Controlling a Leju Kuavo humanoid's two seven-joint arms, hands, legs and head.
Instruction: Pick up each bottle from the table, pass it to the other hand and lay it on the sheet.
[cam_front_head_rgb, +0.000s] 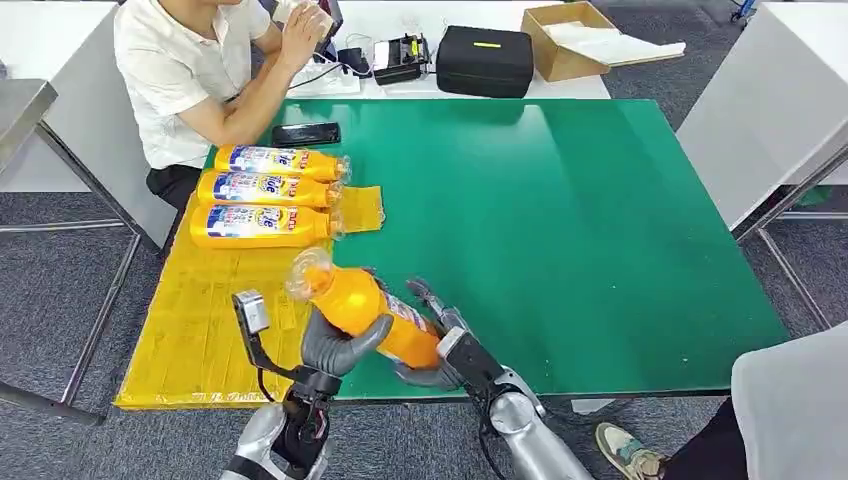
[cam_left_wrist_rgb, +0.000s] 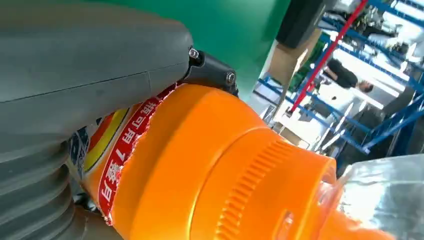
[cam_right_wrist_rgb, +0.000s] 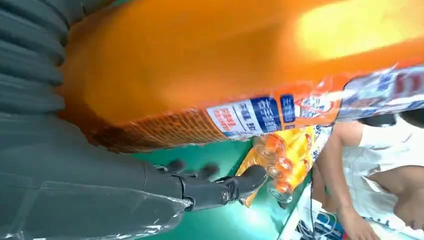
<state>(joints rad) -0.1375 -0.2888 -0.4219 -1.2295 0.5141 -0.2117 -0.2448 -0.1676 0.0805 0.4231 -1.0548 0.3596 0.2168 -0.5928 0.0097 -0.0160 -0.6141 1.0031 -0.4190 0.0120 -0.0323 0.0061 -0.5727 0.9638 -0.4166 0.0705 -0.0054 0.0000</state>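
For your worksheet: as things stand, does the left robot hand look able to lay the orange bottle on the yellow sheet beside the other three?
Probably yes. The left robot hand already holds the orange bottle just beside the yellow sheet, which has bare space below the three bottles. The right robot hand also holds it and must release first.

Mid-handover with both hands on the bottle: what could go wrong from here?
If the right hand lets go before the left hand grips firmly, the orange bottle could drop onto the green table. Laid carelessly, it may roll off the yellow sheet or knock the three bottles already there.
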